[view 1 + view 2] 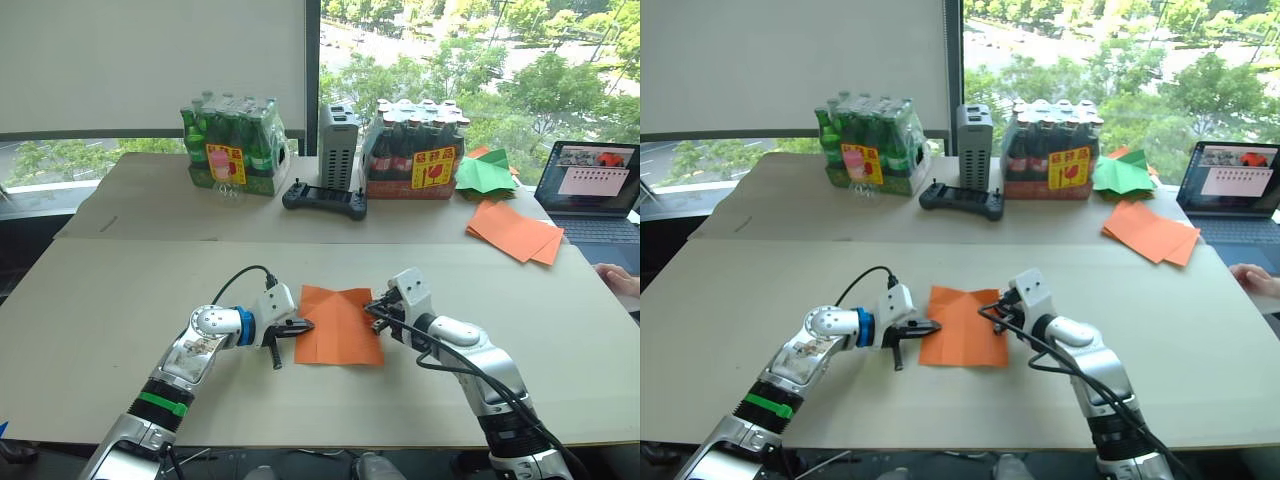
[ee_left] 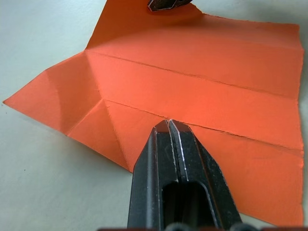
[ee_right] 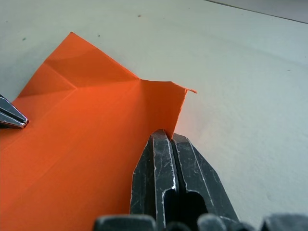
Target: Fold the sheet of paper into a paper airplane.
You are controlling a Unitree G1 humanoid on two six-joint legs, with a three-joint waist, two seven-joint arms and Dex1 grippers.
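Beige tabletop (image 1: 120, 320) carries the scene. At far left of the back row stands a shrink-wrapped pack of green glass bottles (image 1: 232, 145), then a black handheld controller (image 1: 324, 199) in front of a grey upright box (image 1: 338, 146), then a wrapped pack of dark bottles (image 1: 415, 150). The left gripper (image 1: 303, 325) rests with its two black fingers pressed together at the left edge of the creased orange sheet of paper (image 1: 338, 325), which lies near the front middle of the table. The right gripper (image 1: 374, 311), fingers likewise together, meets the sheet's right edge, apparently pinching it, where the paper curls upward. Further right lie a green folded paper shape (image 1: 486, 172), a stack of orange sheets (image 1: 514, 231) and an open laptop (image 1: 588, 190).
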